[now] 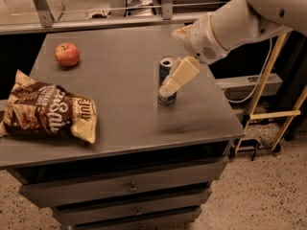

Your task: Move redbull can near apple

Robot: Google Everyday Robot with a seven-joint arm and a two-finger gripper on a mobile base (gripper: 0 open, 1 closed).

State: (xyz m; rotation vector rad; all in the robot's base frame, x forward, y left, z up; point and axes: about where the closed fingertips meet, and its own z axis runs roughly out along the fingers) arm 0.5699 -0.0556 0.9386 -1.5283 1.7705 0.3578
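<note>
The redbull can [164, 74], slim and blue-and-silver, stands upright on the right half of the grey cabinet top [124, 80]. The apple [67, 54], small and red, sits at the far left of the top. My gripper [171, 63] comes in from the right on a cream arm and is at the can. It is open. One cream finger [177, 76] slants down across the front of the can and hides part of it. The other finger [181, 32] shows behind and above the can. The can stays on the surface.
A brown-and-cream chip bag [48, 114] lies at the front left of the top. Drawers [129, 188] sit below the front edge. A yellow frame [268, 114] and cables stand on the floor to the right. A rail [96, 23] runs behind the cabinet.
</note>
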